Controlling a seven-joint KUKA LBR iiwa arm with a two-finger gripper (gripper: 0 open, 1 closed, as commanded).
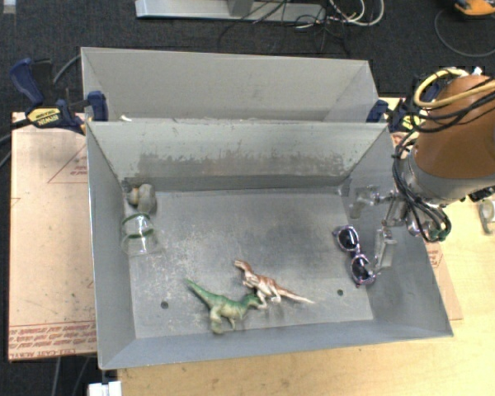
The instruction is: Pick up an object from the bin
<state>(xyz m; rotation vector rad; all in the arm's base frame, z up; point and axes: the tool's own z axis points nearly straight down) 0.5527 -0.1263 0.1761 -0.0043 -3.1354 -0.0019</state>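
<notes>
We are noting the gripper (383, 239) hovering beside dark sunglasses (352, 255) at the bin's (231, 151) right; whether it is open or closed, we cannot tell.

Grey bin (231, 163); green dinosaur (224, 305); pale dinosaur (268, 287), striped reddish-brown; dark purple-tinted sunglasses (352, 254); clear cup (138, 233). My wrist cover (458, 139) is orange, my cables (433, 85) yellow.

Toward 6 o'clock on the floor of the bin (231, 151) lies a green toy dinosaur (224, 305). At its 2 o'clock, touching it, is a white-and-orange toy dinosaur (266, 285), its tail pointing to 3 o'clock. Well apart, toward 9 o'clock, a clear plastic cup (137, 232) sits by the wall, with a grey-brown lump (140, 195) just beside it at 12 o'clock.
</notes>
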